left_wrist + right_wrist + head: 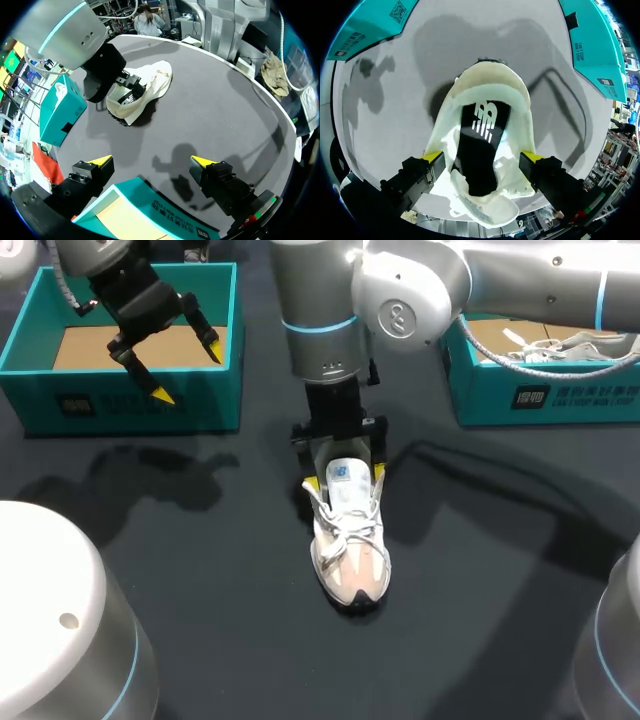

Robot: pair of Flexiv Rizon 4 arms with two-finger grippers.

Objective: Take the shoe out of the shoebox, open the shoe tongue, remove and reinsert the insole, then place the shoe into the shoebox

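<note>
White shoe point(349, 550) mid-table point(200, 570), toe pointing near, right gripper point(346, 478) open at its heel sides, left gripper point(188, 370) spread wide over the far-left teal shoebox point(130, 405)

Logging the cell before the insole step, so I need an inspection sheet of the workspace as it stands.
Surface: dark table, no damage seen.
Job's things: white shoe upright on the table, insole inside; left shoebox shows only its cardboard floor; right shoebox holds a white laced item.
Clutter: nothing seen.
Grippers: left gripper open above the left shoebox; right gripper open at the shoe's opening.
Cables: grey cable looping off the right arm over the right shoebox.
Surroundings: a person and lab equipment beyond the table.
</note>
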